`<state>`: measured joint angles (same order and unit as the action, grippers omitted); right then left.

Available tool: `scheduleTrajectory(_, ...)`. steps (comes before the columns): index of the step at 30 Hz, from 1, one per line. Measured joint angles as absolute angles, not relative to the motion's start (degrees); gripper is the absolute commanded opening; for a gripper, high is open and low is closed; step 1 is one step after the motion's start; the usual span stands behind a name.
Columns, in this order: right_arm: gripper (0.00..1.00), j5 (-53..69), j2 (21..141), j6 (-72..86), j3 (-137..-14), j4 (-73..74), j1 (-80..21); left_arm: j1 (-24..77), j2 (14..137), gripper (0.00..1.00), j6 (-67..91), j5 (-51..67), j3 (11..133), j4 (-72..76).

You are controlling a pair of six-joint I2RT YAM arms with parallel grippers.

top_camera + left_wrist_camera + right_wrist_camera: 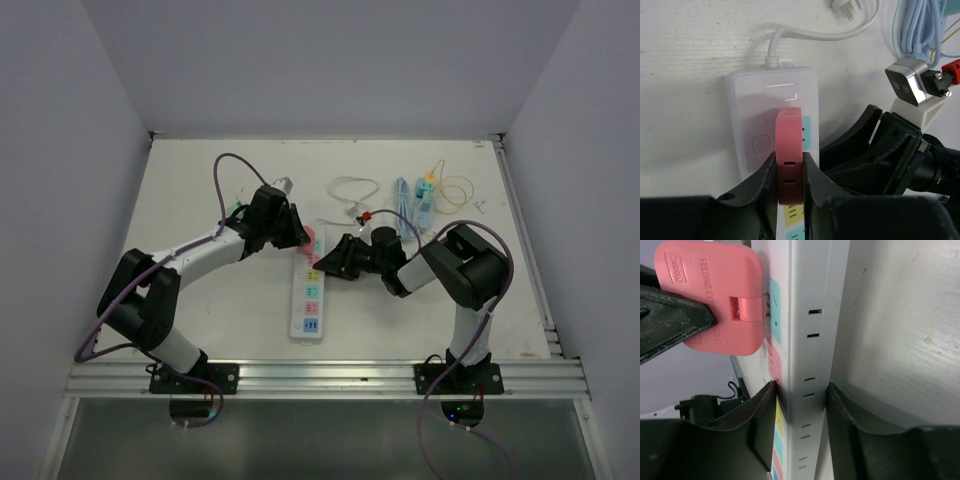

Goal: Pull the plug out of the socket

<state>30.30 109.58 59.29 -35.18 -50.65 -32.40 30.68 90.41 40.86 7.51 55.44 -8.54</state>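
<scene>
A white power strip (308, 296) with coloured sockets lies on the table between the arms. A pink flat plug (789, 150) sits at a socket near the strip's far end. My left gripper (298, 236) is shut on the plug, one finger on each flat side. In the right wrist view the plug (715, 295) stands slightly off the strip (812, 340), with its metal prongs showing in the narrow gap. My right gripper (800, 410) is closing on the strip's body just below the plug, one finger (762, 425) on the coloured face.
A white cable with a plug (353, 192), a blue cable bundle (404, 192), a teal adapter (427, 199) and a yellow cord (458, 190) lie behind the strip. A silver cube camera (907, 80) is on the right arm. The table's raised rails (520, 230) run along the right side.
</scene>
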Motion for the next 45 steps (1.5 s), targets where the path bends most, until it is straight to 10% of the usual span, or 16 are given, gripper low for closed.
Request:
scheduleTrajectory(6, 0.00, 31.9, 110.8, 61.1, -33.1, -55.9, -31.9, 30.9, 89.8, 0.00, 40.8, 8.3, 54.7, -7.8)
scheduleTrajectory(45, 0.00, 23.6, 99.3, 50.3, -32.3, -38.0, -31.7, 16.4, 77.9, 0.00, 40.9, -1.7, 38.3, -8.1)
